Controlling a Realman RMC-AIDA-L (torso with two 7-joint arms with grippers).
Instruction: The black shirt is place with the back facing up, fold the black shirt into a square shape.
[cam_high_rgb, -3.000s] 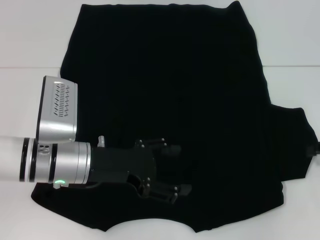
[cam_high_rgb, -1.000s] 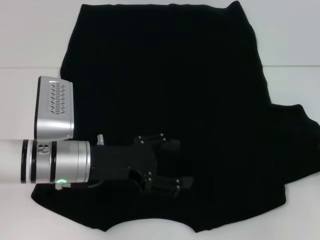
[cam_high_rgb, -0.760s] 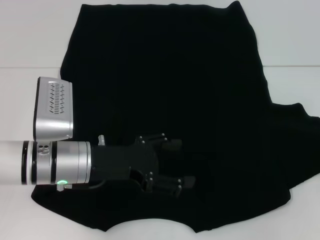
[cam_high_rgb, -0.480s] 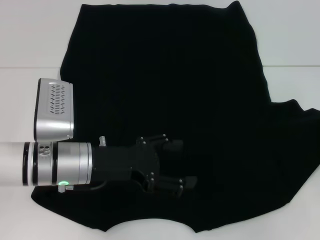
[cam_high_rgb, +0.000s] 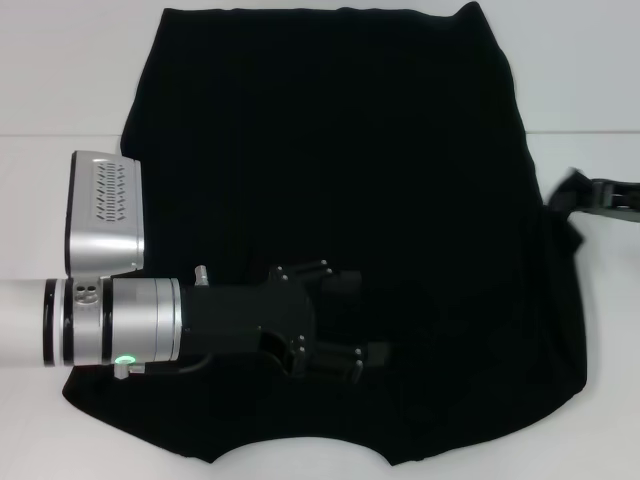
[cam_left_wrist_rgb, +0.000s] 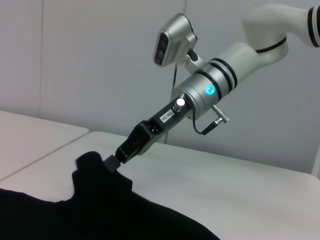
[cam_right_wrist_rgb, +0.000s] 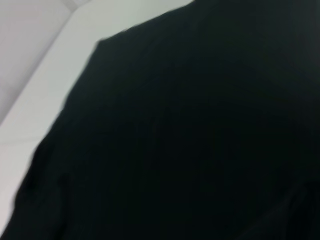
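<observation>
The black shirt (cam_high_rgb: 400, 150) lies spread over the white table and takes up most of the head view. My left gripper (cam_high_rgb: 362, 320) reaches in from the left and sits open over the shirt's near middle. At the right edge my right gripper (cam_high_rgb: 585, 192) is shut on the shirt's right sleeve (cam_high_rgb: 562, 192), which is bunched and raised off the table. In the left wrist view the right gripper (cam_left_wrist_rgb: 114, 161) pinches a raised peak of black shirt (cam_left_wrist_rgb: 95, 200). Black shirt (cam_right_wrist_rgb: 200, 140) fills nearly all of the right wrist view.
Bare white table (cam_high_rgb: 60, 80) shows to the left, right and near side of the shirt, with a seam line running across it. The left arm's silver wrist camera box (cam_high_rgb: 105, 212) sits over the shirt's left edge. A pale wall stands behind the table (cam_left_wrist_rgb: 240, 190).
The right sleeve, flat on the table at the right before, has been lifted and drawn up and inward by the right gripper, which now shows at the right edge. The left gripper barely moved.
</observation>
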